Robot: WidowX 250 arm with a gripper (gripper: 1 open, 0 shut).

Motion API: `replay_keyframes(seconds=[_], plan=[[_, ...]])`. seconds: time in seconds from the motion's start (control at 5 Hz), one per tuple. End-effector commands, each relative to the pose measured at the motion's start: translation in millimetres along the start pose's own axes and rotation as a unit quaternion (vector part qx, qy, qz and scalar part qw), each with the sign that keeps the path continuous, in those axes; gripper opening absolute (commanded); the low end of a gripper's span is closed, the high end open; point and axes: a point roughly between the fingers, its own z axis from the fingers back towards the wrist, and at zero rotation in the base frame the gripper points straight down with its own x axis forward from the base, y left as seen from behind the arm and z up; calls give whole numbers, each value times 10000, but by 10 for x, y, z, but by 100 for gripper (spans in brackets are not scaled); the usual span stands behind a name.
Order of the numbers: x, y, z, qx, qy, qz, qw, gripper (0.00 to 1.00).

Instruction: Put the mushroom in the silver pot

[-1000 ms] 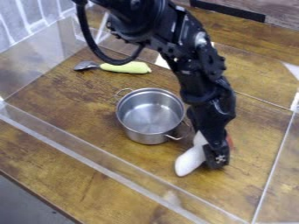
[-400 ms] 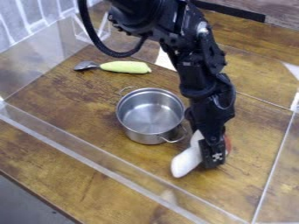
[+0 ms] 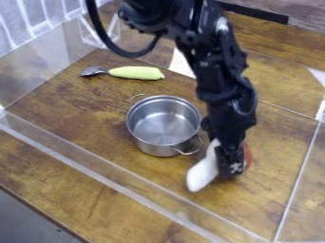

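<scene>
mushroom [image 3: 203, 173] beside the pot [image 3: 162, 125] looks light and firm, best taken at mid-body, and the hand [image 3: 226, 171] appears pinched around it there.

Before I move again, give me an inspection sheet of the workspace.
Surface: brown wooden tabletop, pale lines across it.
Silver pot: upright, no food seen inside, side handles out.
Mushroom: lying beside the pot on its right in the view, white stem showing, cap mostly hidden by the end effector.
Clutter: metal utensil with a yellow-green handle, beyond the pot.
End effector: down at the mushroom, shut on it as far as the blurred view shows.
Cables: dark cable looping beside the arm.
Surroundings: pale slatted thing at the upper left edge.
</scene>
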Motion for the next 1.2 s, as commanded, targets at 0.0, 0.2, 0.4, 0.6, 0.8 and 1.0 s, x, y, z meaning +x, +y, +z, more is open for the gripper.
replay_keyframes(seconds=[0.0, 0.2, 0.4, 0.6, 0.8, 1.0], plan=[[258, -71, 464, 313, -281, -257, 9988, 0], [206, 51, 690, 446, -147, -241, 9986, 0], [138, 166, 902, 629, -69, -131, 9979, 0], [-43, 357, 1103, 839, 48, 122, 9964, 0], [-336, 540, 1222, 930, 57, 215, 9954, 0], [-632, 503, 1279, 946, 15, 303, 9951, 0]])
